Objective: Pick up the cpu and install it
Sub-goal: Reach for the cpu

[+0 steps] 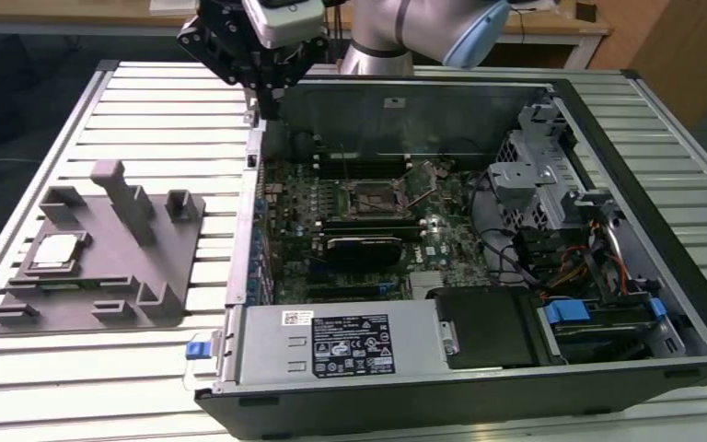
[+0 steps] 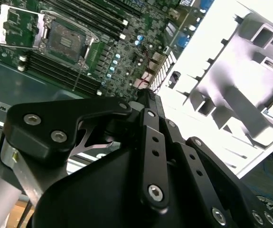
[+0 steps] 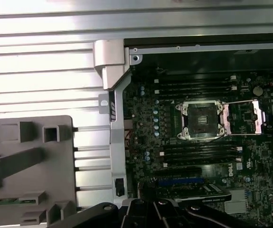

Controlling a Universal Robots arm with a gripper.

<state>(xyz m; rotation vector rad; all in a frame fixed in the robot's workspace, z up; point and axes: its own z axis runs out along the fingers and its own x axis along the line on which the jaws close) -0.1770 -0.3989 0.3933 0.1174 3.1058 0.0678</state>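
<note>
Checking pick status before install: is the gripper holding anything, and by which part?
Nothing is held. The gripper hangs with fingers together over the case wall; the cpu lies on the grey fixture, apart from it.

Exterior view: high, facing down across the table; wide, takes in the whole case and fixture.
First wrist view: above the case wall, facing straight down; mid-range.
Second wrist view: close behind the gripper, facing obliquely down.
Shared: socket and fixture, in all three.

cpu on fixture, case beside it
</note>
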